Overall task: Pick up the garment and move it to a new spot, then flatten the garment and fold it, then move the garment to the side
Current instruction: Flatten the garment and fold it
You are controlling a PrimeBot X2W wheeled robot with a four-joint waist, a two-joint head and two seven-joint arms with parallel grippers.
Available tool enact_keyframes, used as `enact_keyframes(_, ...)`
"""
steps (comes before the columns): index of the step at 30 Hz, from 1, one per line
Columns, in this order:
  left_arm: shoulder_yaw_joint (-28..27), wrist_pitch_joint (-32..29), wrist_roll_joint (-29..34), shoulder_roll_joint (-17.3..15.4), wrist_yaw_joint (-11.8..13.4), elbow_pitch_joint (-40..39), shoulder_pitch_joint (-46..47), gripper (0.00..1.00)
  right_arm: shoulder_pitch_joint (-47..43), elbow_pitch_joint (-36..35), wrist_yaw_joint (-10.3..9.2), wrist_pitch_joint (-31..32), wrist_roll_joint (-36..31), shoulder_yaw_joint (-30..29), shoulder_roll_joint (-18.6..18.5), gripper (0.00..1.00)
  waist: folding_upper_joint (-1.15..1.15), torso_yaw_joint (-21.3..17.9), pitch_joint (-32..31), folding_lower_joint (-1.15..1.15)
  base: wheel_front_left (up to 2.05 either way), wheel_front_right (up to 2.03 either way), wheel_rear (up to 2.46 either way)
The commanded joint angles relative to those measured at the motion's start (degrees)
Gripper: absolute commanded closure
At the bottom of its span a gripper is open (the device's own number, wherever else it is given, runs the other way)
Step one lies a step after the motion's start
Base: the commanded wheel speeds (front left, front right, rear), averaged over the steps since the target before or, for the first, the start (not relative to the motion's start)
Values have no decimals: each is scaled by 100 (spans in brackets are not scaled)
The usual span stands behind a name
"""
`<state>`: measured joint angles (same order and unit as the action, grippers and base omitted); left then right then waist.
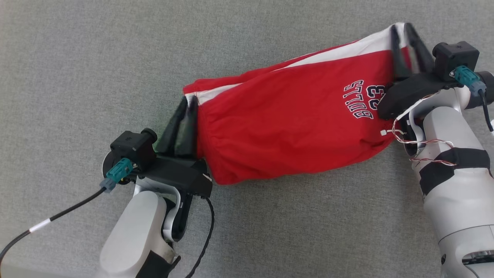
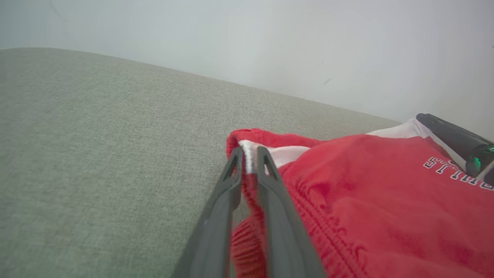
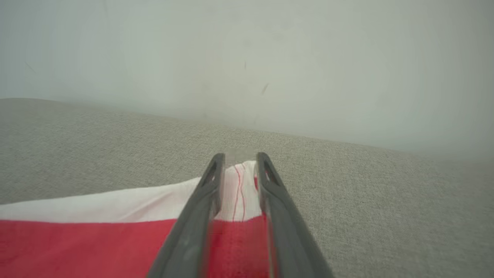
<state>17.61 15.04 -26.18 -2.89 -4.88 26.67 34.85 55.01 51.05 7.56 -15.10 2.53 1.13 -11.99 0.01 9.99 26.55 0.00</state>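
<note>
1. Grey woven cloth surface [image 1: 96, 58]: spans the head view and lies beneath everything else. A pale plain wall [image 3: 247, 58] stands behind it in the wrist views.
2. Red basketball shorts [image 1: 285, 127]: stretched slantwise between the two grippers, from centre-left up to the upper right of the head view. The cloth sags and bulges toward the robot. Whether the lower edge touches the surface cannot be told.
3. Right forearm [image 1: 451, 185]: pale casing with a black band, at the right edge.
4. Left forearm [image 1: 135, 231]: pale casing, at the lower left.
5. White side stripe [image 1: 347, 48]: runs along the far edge of the shorts.
6. Elastic waistband [image 2: 308, 208]: gathered and ribbed, at the left end of the shorts.
7. Left gripper [image 1: 190, 101]: fingers drawn narrow, pinching the waistband corner where red meets white [image 2: 249, 152].
8. Right gripper [image 1: 401, 27]: fingers about half open and parting, around the white stripe at the opposite end [image 3: 240, 156].
9. Black cable [image 1: 58, 216]: trails from the left wrist toward the lower left.
10. Print "BULLS 23" [image 1: 364, 99]: dark-outlined white lettering, just beside the right gripper.
11. Thin twisted wires [image 1: 420, 139]: looped at the right wrist.
</note>
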Motion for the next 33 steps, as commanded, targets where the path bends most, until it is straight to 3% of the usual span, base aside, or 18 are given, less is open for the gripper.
enact_keyframes(1,-25,18,89,0,16,28,-110,0,-105,-57,-19,-1,30,-8,20,0,-1,-21,-52,0,0,0,0)
enact_keyframes(8,-228,18,309,0,114,24,-351,0,-465,-226,-19,-1,177,-42,84,0,-1,-87,-319,0,0,0,0)
enact_keyframes(19,-500,18,574,0,49,-82,-967,0,-1162,-391,-19,0,574,-98,133,0,-1,-176,-755,0,0,0,0)
enact_keyframes(33,-763,18,767,1,-36,-164,-1606,0,-1245,1076,-19,294,1070,366,204,0,-1,-247,-1165,0,0,0,0)
